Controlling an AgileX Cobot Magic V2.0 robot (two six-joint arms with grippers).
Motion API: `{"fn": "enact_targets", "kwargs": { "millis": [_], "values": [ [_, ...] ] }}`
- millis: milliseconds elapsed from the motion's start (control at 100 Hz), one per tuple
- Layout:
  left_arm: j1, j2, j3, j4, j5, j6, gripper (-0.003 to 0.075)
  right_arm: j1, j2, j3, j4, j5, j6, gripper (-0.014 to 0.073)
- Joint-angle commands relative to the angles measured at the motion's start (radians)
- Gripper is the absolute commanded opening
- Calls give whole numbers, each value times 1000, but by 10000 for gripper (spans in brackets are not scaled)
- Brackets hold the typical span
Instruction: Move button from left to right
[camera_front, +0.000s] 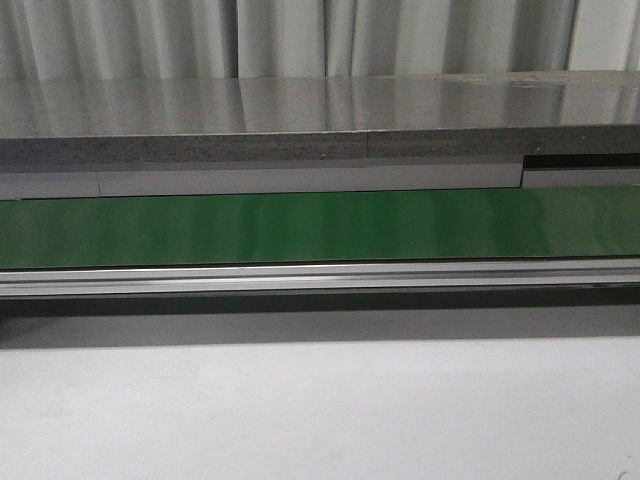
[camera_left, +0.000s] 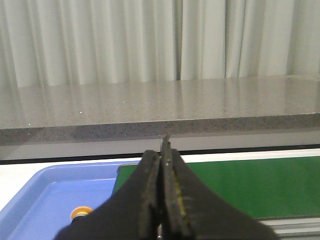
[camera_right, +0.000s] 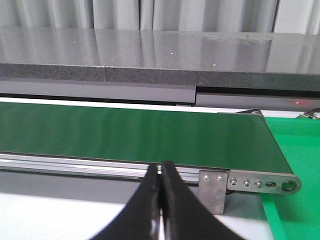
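Observation:
The button (camera_left: 80, 213) shows only in the left wrist view: its round yellow cap peeks out beside my left gripper's black finger, inside a blue tray (camera_left: 45, 195). Its black body is partly hidden. My left gripper (camera_left: 161, 160) is shut and empty, held above the tray's edge and the end of the green conveyor belt (camera_left: 260, 185). My right gripper (camera_right: 160, 172) is shut and empty, held before the belt's rail near its other end. Neither gripper shows in the front view.
The green belt (camera_front: 320, 225) runs across the front view with a metal rail (camera_front: 320, 278) along its near side. A grey stone ledge (camera_front: 300, 120) and white curtains stand behind. A metal bracket (camera_right: 250, 182) ends the belt, beside a green surface (camera_right: 295, 150). White tabletop (camera_front: 320, 410) lies in front.

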Motion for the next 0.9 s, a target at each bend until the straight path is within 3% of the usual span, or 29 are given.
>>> {"fn": "enact_targets", "kwargs": {
  "millis": [0,660,890],
  "values": [
    [-6,-29,46,0,-75,-10,-20,-1,-20,-18,1,-80,-3,-67],
    [-6,-29,27,-6,-82,-10,-20,-1,-20,-18,1,-80,-3,-67],
    [-6,31,-105,-63,53,-10,-20,-1,-20,-18,1,-80,-3,-67]
  ]
}}
